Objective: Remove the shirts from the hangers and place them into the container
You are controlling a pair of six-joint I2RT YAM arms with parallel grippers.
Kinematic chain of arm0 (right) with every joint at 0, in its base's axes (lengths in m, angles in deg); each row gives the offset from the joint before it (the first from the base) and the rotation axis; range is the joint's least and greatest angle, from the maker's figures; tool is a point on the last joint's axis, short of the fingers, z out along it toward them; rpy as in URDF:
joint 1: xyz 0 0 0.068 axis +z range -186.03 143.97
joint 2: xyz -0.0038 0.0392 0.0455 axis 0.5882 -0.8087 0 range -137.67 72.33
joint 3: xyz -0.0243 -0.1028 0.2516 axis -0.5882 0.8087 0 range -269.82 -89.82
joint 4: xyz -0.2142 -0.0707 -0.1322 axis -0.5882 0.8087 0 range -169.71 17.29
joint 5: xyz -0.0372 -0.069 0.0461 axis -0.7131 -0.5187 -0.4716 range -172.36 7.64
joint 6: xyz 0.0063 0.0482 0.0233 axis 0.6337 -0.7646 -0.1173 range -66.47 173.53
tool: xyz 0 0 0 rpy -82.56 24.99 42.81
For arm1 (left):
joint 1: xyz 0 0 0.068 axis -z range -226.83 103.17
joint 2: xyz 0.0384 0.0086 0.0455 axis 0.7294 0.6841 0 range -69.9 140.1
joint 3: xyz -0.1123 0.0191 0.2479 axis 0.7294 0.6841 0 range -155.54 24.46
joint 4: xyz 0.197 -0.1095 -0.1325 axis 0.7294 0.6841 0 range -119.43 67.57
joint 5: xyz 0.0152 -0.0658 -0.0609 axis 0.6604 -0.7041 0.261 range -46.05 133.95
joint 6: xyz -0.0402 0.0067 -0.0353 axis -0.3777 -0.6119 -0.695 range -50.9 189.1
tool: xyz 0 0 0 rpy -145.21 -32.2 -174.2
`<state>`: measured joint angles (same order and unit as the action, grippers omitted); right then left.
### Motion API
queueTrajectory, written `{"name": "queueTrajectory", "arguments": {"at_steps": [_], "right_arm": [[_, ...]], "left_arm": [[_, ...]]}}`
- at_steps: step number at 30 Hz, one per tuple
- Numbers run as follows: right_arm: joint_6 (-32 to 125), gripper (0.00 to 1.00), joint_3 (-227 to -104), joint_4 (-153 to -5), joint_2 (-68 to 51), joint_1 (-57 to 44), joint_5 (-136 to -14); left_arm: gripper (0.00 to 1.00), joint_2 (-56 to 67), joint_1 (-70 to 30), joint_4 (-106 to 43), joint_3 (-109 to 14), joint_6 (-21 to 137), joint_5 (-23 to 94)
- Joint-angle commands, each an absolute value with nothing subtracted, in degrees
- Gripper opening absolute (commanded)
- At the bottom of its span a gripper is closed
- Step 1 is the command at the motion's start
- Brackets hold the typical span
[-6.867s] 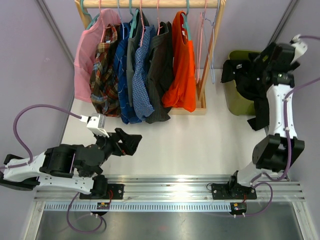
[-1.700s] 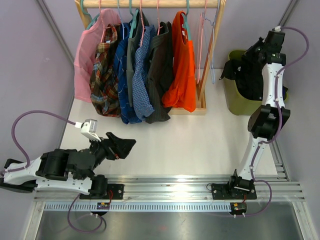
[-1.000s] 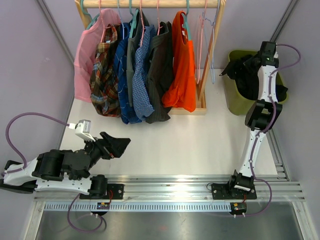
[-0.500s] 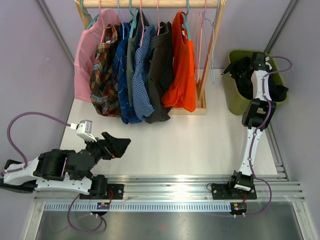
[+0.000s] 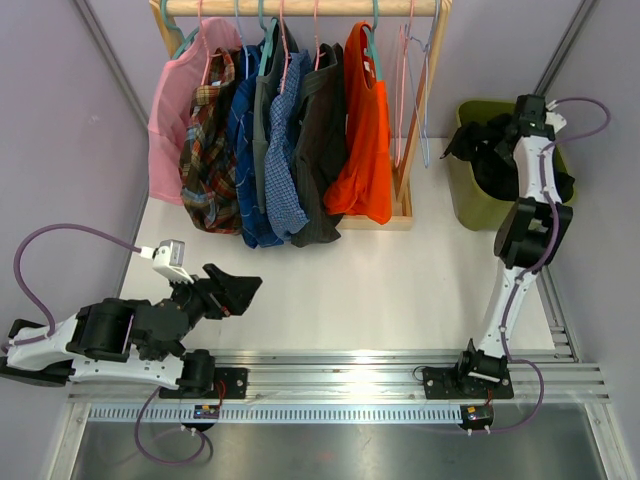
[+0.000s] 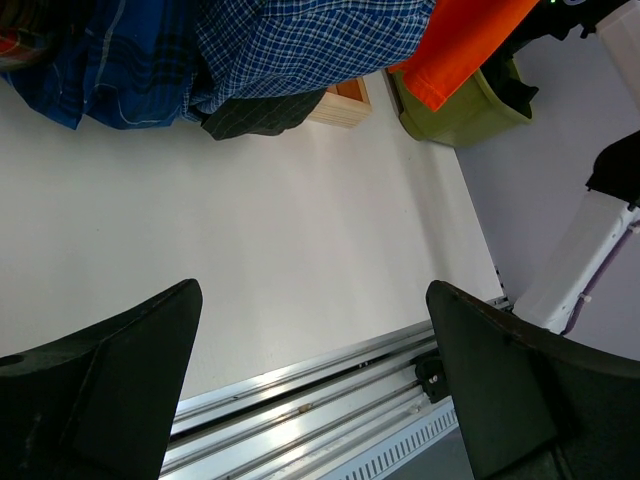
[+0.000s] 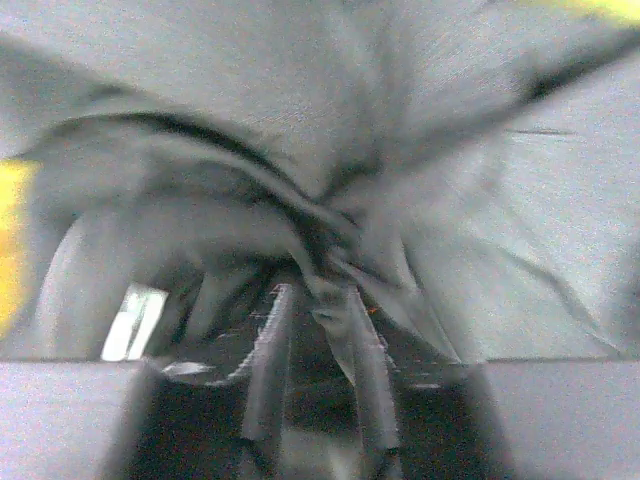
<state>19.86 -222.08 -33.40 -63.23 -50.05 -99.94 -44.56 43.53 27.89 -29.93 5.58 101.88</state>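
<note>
by the purple wall, black shirt spills over the bin rim; right gripper's hold too blurred to tell, left gripper spread; lifting with cloth snagged could drag it out.

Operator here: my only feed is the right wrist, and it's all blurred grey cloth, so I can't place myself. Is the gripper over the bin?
Observer: Yes. The top view shows the right gripper above the bin, at the black shirt.
Operator: Is the shirt fully inside?
Observer: No, part of it drapes over the bin's left rim.
Operator: And the other arm?
Observer: The left gripper is open and empty, well above the table.
</note>
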Motion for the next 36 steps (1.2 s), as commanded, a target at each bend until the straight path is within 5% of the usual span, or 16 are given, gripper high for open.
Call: {"name": "queueTrajectory", "arguments": {"at_steps": [1,3,7,10,16,36], "right_arm": [[23.12,0.39,-216.75,-45.31,-46.43,-50.97,-101.27],[25.57,0.58,-215.49,-47.01,-42.91,-50.97,-97.14],[28.4,0.78,-231.2,-33.53,-49.46,-51.06,-73.91],[28.73,0.86,-244.74,-23.76,-55.45,-48.78,-68.39],[29.09,0.87,-235.8,-25.49,-52.91,-45.09,-65.39],[33.14,0.82,-231.14,-21.35,-58.0,-39.2,-85.87]], "left_arm": [[0.99,-44.32,43.52,24.54,-31.44,6.26,103.98],[0.99,-44.67,43.43,24.01,-31.09,6.87,103.89],[0.99,-45.38,43.52,21.38,-29.77,8.02,103.72],[0.99,-45.55,43.52,20.76,-29.51,8.46,103.45],[0.99,-46.95,43.52,23.47,-29.51,6.79,102.57],[0.99,-51.97,43.52,24.44,-26.17,4.59,101.69]]}}
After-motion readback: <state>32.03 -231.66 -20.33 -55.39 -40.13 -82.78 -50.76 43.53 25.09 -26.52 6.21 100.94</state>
